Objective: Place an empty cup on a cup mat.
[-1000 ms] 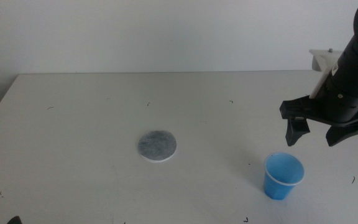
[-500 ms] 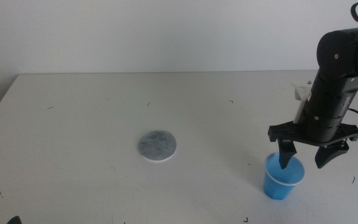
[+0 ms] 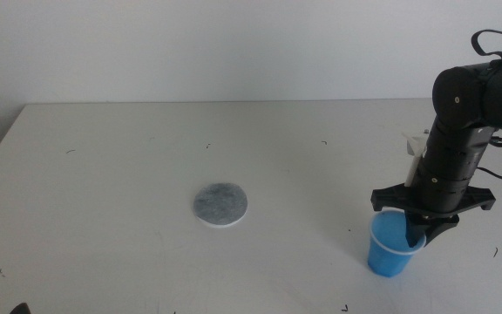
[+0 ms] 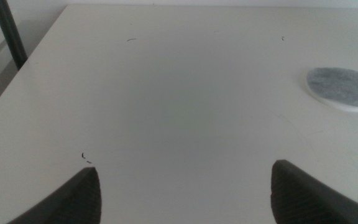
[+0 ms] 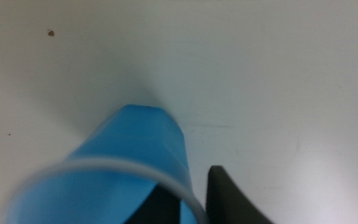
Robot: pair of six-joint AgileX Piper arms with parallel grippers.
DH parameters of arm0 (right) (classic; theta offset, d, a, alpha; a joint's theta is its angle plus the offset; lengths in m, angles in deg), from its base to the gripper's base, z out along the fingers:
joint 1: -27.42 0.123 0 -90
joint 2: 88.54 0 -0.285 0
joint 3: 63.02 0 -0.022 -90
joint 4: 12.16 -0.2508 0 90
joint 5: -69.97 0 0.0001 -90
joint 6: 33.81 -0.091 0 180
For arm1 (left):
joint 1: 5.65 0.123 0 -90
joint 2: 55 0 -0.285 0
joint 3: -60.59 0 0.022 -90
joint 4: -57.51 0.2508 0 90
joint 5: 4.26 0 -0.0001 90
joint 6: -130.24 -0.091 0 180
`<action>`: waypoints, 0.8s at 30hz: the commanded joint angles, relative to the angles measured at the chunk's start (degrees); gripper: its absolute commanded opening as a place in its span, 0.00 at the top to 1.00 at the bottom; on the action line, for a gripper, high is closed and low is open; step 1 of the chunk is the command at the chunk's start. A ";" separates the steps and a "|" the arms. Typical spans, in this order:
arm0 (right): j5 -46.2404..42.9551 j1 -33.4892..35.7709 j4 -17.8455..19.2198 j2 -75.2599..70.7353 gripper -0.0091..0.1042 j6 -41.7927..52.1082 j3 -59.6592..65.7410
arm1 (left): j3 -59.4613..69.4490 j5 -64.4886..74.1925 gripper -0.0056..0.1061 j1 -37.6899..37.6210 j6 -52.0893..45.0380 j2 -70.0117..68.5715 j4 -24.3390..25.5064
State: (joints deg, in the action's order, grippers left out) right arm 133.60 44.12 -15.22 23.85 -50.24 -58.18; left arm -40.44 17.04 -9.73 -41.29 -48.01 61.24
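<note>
The blue cup [image 3: 390, 249] stands upright on the table at the front right. My right gripper [image 3: 418, 234] has come down onto its right rim. In the right wrist view one jaw is inside the cup [image 5: 123, 155] and the other outside, and the gripper [image 5: 194, 199] is shut on the cup's wall. The grey cup mat [image 3: 220, 204] lies bare near the table's middle, well to the left of the cup; it also shows in the left wrist view [image 4: 344, 87]. My left gripper [image 4: 185, 186] waits open and empty at the front left.
The white table [image 3: 146, 157] carries only small dark specks. A white bracket is fixed to the right arm. A dark post [image 4: 8, 34] stands off the table's edge in the left wrist view.
My right gripper dropped from above and right of the cup down onto its rim, and its jaws went from wide open to shut on the cup's wall. The cup and mat stayed put.
</note>
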 commanded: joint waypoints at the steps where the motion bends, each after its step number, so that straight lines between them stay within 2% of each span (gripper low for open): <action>1: -0.08 0.03 0.35 -2.52 0.93 0.05 -0.99 | -0.34 -3.84 0.01 0.06 0.61 -0.69 0.02; 12: 3.03 1.38 0.97 -6.85 0.93 0.26 -5.07 | -0.34 -3.84 0.01 0.06 0.61 -0.69 0.02; 24: 10.49 7.42 0.92 -4.15 0.92 -0.85 -25.24 | -0.34 -3.84 0.01 0.06 0.61 -0.69 0.02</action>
State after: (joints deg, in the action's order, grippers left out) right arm 140.36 50.72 -15.06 21.11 -50.92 -79.35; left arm -40.44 17.04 -9.73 -41.29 -48.01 61.24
